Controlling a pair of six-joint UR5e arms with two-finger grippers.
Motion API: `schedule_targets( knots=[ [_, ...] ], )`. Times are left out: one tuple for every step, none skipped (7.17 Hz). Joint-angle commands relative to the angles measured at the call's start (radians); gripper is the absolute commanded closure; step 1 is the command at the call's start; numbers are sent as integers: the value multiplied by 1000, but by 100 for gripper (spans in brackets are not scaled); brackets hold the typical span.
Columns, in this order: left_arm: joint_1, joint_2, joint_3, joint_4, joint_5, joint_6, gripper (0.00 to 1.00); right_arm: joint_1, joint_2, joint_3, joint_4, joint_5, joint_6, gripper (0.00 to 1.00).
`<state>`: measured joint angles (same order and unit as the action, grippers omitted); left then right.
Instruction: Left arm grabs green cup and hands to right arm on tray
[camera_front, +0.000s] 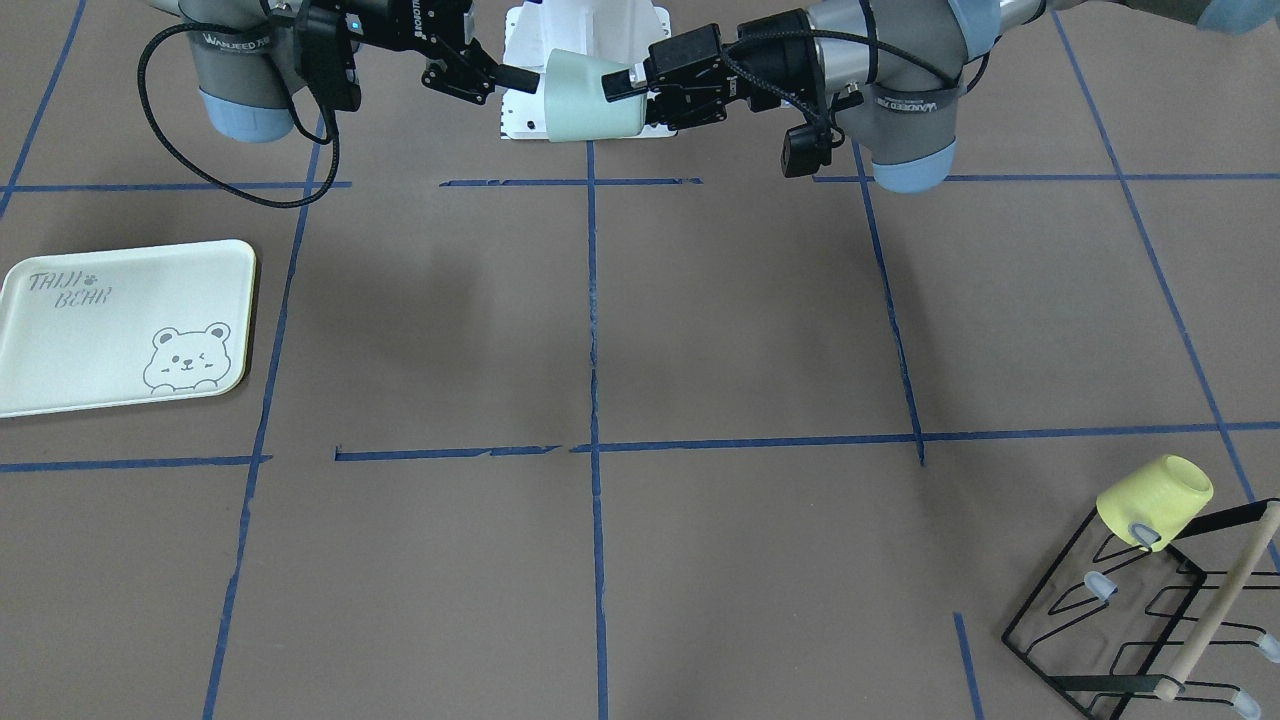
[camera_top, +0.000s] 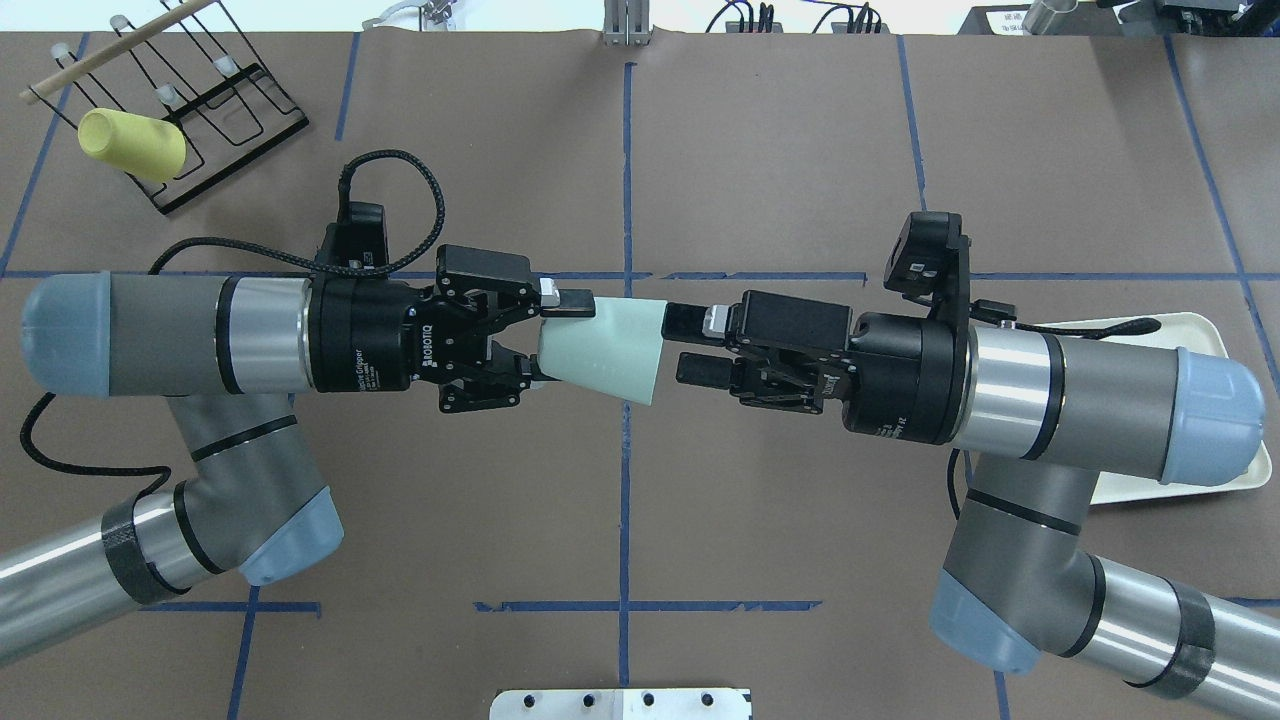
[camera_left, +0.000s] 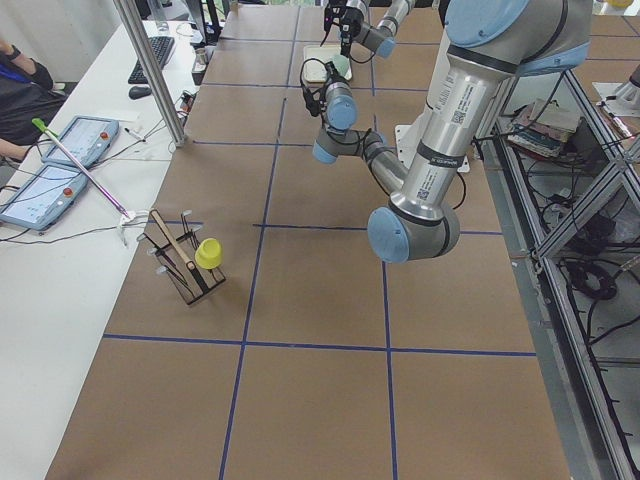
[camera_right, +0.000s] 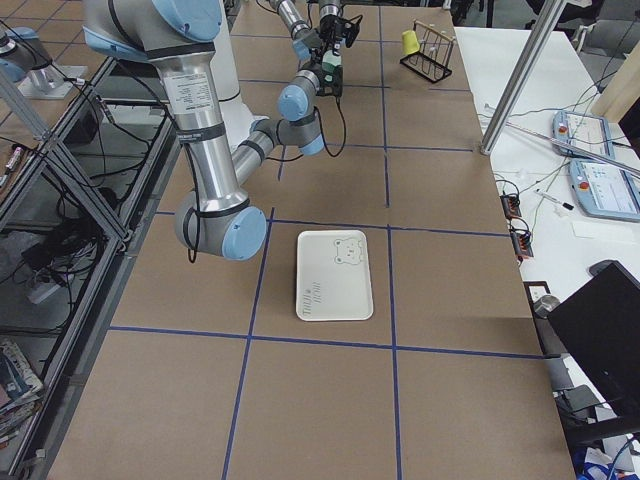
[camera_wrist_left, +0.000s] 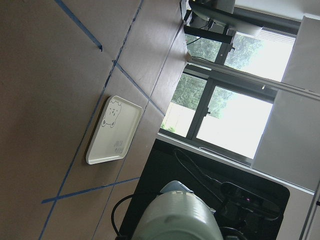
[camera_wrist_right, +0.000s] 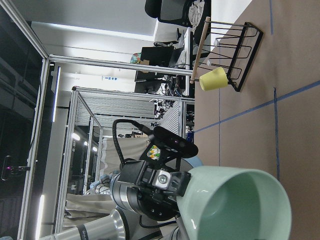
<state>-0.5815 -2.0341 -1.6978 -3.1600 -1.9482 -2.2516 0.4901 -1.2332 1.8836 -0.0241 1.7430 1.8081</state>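
The green cup (camera_top: 605, 345) lies on its side in the air over the table's middle, near the robot's base. My left gripper (camera_top: 560, 340) is shut on its narrow base end. The cup's open mouth points at my right gripper (camera_top: 688, 345), which is open, its fingertips just at the rim. I cannot tell whether they touch it. The front view shows the cup (camera_front: 590, 95) between both grippers. The right wrist view looks into the cup's mouth (camera_wrist_right: 240, 205). The tray (camera_front: 120, 325) lies flat on the table at my right, partly under the right arm in the overhead view (camera_top: 1205, 325).
A yellow cup (camera_top: 130, 145) hangs on a black wire rack (camera_top: 225, 100) with a wooden bar at the far left corner. Blue tape lines cross the brown table. A white base plate (camera_top: 620, 703) sits at the near edge.
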Motion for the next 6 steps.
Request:
schedule_targets(
  knots=[
    [0, 0, -5, 0, 0, -2, 75, -4, 11, -6, -5, -13, 1, 0],
    [0, -2, -6, 0, 0, -17, 75, -4, 15, -12, -5, -14, 1, 1],
    [0, -2, -6, 0, 0, -37, 75, -4, 17, -15, -5, -14, 1, 1],
    [6, -2, -6, 0, 0, -36, 75, -4, 17, -15, -5, -14, 1, 1],
    [11, -3, -6, 0, 0, -36, 74, -4, 17, -15, -5, -14, 2, 3],
    [11, -3, -6, 0, 0, -36, 74, -2, 17, -15, -5, -14, 2, 9]
  ],
)
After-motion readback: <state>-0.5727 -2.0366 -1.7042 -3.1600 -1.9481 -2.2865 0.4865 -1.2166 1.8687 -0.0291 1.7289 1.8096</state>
